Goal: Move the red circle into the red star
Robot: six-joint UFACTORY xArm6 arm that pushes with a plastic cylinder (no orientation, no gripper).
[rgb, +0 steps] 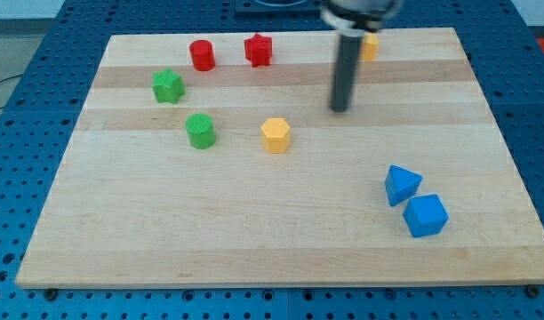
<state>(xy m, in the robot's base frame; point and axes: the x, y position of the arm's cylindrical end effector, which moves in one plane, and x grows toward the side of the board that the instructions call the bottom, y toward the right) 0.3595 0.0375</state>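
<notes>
The red circle (202, 55) stands near the board's top edge, left of centre. The red star (258, 50) stands just to its right, with a small gap between them. My rod comes down from the view's top, and my tip (340, 109) moves over the board well to the right of and below both red blocks, touching no block.
A green star (168, 86) and a green circle (201, 131) lie at the left. A yellow hexagon (276, 135) lies mid-board. Another yellow block (370, 47) is partly hidden behind the rod. Two blue blocks (402, 185) (425, 215) sit at the lower right. The wooden board (272, 231) lies on a blue pegboard.
</notes>
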